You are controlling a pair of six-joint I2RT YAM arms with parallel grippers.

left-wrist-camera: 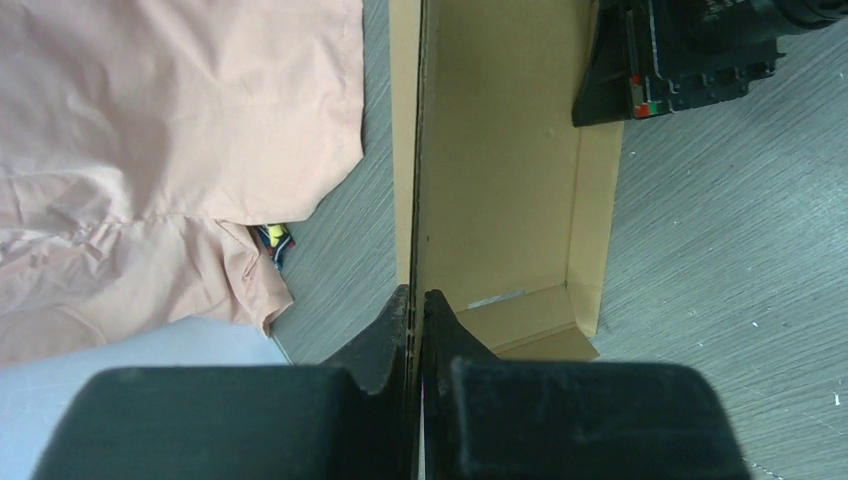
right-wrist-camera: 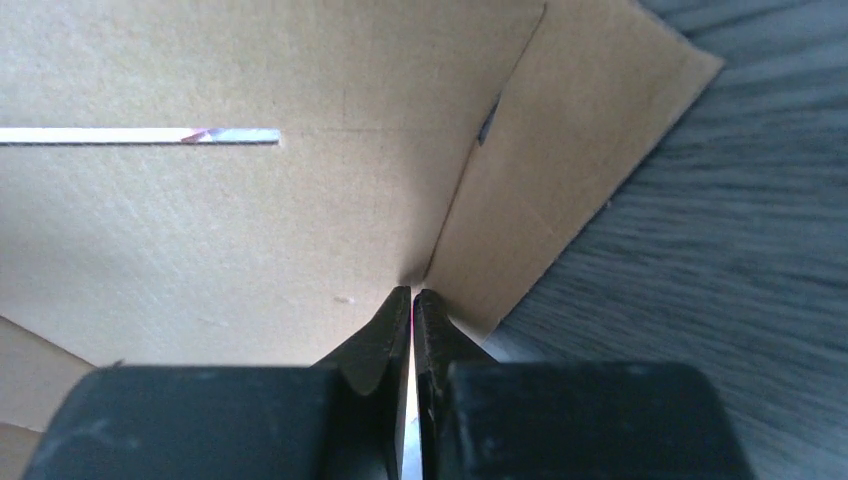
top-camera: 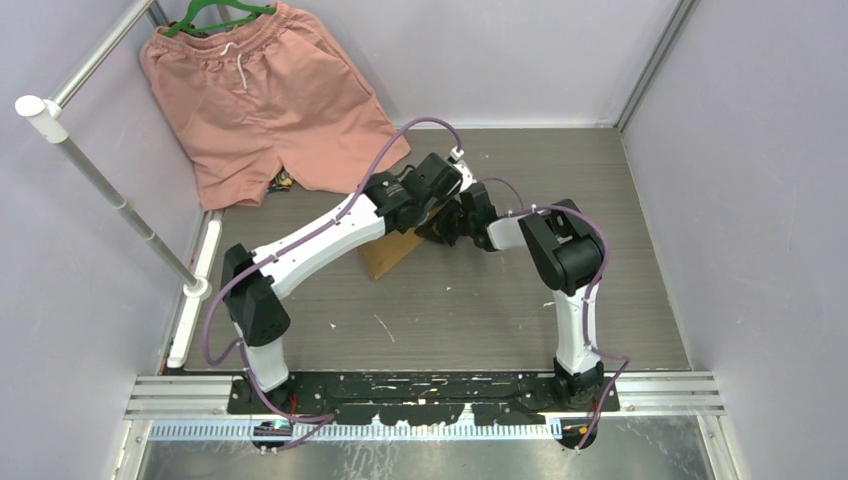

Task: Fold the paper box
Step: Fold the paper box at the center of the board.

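Surroundings: grey wood-grain surface (top-camera: 450, 320) boxed in by pale lilac walls (top-camera: 500, 50); salmon-pink shorts (top-camera: 260, 90) on a green hanger (top-camera: 215, 15) lie at the far left corner.
Paper box: brown corrugated cardboard (top-camera: 395, 250), partly erected, lying mid-surface toward the far edge, near the hem of the shorts and mostly hidden under both arms in the top view.
Left end effector: (left-wrist-camera: 415, 305) clamped on the top edge of one upright side wall, with the cardboard edge running between the fingers.
Right end effector: (right-wrist-camera: 412, 300) fingers drawn together at the crease where a panel meets an angled flap. Whether any cardboard is pinched between them cannot be told.
Handling: probably light and fairly stiff. It should bend cleanly along the scored creases but will crush or kink if squeezed mid-panel. With so little weight, it is likely to slide on the surface unless one arm holds it.
Where to hold: thin wall edges and flap rims close to a crease, one arm anchoring a wall while the other turns a flap.
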